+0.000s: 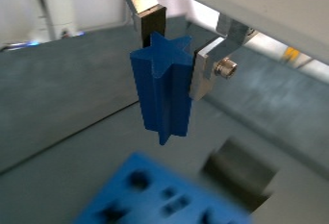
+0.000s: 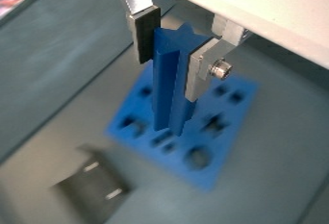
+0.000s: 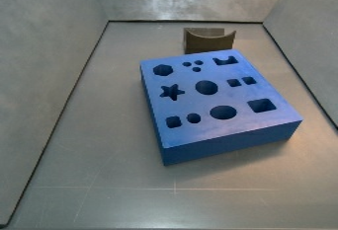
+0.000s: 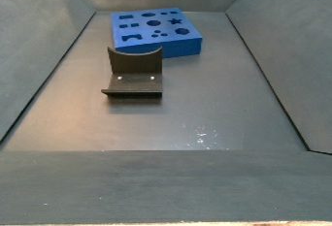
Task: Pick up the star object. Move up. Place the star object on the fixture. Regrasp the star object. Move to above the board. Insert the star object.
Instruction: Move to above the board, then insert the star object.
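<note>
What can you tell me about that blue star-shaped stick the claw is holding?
The star object is a long, matte blue prism with ridged sides, plastic-looking. It hangs upright, clamped near its top between the gripper's silver fingers, touching nothing else. In both wrist views it is in the air above the board; the side views do not show it.

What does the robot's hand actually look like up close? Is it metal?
Only the gripper shows, in both wrist views, high above the floor. It has two flat silver metal plates as fingers, one showing a dark pad. One plate carries a small silver bolt. A pale housing sits above. No cables or markings are visible.
</note>
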